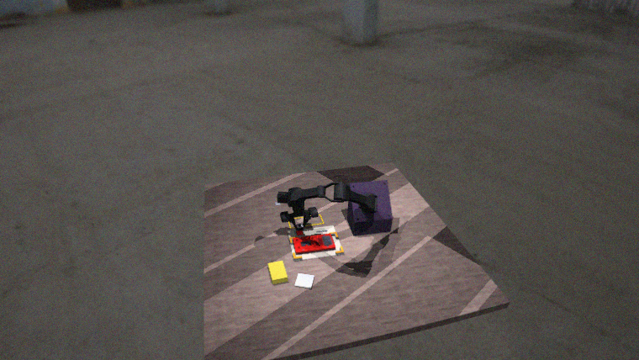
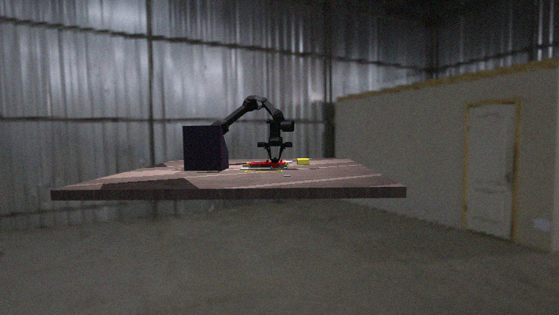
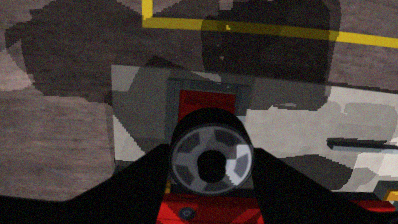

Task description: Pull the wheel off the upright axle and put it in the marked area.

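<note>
The yellow-outlined area (image 1: pixel 322 219) (image 2: pixel 262 171) (image 3: pixel 280 31) lay just beyond the pale base plate (image 1: pixel 296 256) (image 3: pixel 295 125) — no object stood between them. On the opposite side, the red block (image 1: pixel 314 243) (image 3: pixel 210 210) crowded the gripper (image 1: pixel 299 226) (image 2: pixel 275 159) (image 3: pixel 210 154) — a raised obstacle against sideways passage.

Top: high, far, down | Exterior: table-height, side-on | Wrist: close, down | Shared 1+2: table (image 1: pixel 402 286) (image 2: pixel 235 193)

Tool (image 3: pixel 210 154) closed on the black wheel (image 3: pixel 183 159), one finger each side. Red part (image 3: pixel 207 100) just behind it. Yellow outline (image 3: pixel 280 33) on worktop (image 3: pixel 55 145), apart from wheel.
</note>
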Available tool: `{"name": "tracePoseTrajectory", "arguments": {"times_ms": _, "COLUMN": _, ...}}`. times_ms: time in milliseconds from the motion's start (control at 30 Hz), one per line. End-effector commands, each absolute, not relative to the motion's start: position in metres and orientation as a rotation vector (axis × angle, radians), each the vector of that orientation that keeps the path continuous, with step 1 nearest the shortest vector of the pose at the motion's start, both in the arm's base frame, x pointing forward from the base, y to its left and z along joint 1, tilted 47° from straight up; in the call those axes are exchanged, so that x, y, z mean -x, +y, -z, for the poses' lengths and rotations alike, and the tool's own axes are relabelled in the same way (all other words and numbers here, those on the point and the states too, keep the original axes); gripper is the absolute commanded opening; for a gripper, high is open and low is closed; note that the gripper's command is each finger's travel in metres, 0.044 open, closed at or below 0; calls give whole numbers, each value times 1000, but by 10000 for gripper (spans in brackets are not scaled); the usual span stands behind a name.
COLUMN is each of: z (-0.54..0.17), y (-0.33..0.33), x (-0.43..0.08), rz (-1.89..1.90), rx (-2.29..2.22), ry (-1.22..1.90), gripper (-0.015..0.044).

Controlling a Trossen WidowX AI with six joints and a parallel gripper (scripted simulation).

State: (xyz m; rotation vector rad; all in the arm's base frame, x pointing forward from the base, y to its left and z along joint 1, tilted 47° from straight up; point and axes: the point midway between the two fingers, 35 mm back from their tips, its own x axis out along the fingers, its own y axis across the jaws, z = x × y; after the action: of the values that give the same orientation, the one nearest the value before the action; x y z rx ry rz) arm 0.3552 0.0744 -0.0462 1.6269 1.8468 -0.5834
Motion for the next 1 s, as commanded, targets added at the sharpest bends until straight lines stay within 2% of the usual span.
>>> {"name": "tracePoseTrajectory", "arguments": {"times_ms": 0, "z": 41, "y": 68, "x": -357, "rz": 579, "rx": -1635, "ry": 1831, "gripper": 0}}
{"name": "tracePoseTrajectory", "arguments": {"times_ms": 967, "z": 35, "y": 61, "x": -358, "rz": 580, "rx": -1639, "ry": 1828, "gripper": 0}}
